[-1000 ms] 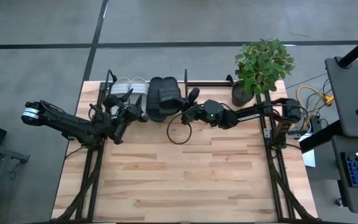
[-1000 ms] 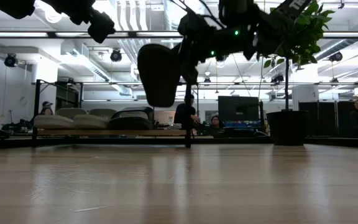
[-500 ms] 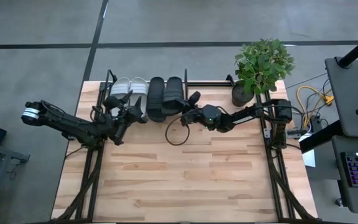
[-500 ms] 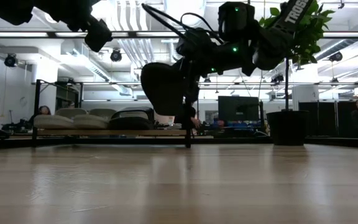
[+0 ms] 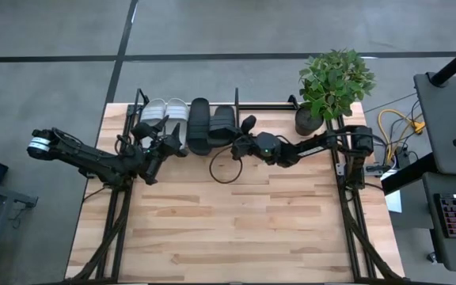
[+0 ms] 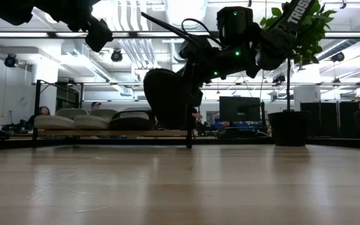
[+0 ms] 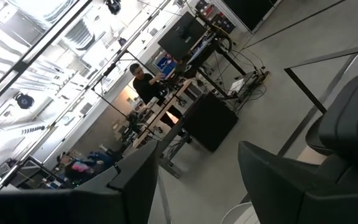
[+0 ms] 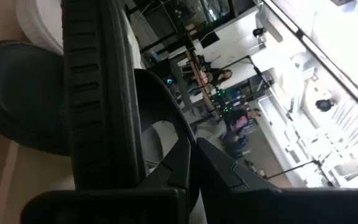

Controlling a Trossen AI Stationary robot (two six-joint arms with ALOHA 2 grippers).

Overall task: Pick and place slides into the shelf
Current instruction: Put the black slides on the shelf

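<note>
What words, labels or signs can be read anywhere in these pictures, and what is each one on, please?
"TROSS", white letters cut off by the picture's edge, on the right arm in the low view.
A blue sign in the room behind, in the left wrist view: too small to read.
Nothing readable on the slides, the shelf or the plant pot.

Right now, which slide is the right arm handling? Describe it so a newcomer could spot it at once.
Start at the shelf along the table's far edge, left of the potted plant. Four slides sit in its left half: two grey-white, then two black. It is the rightmost black slide, the only one tilted and gripped by the right claw; the others rest flat on the board.
</note>
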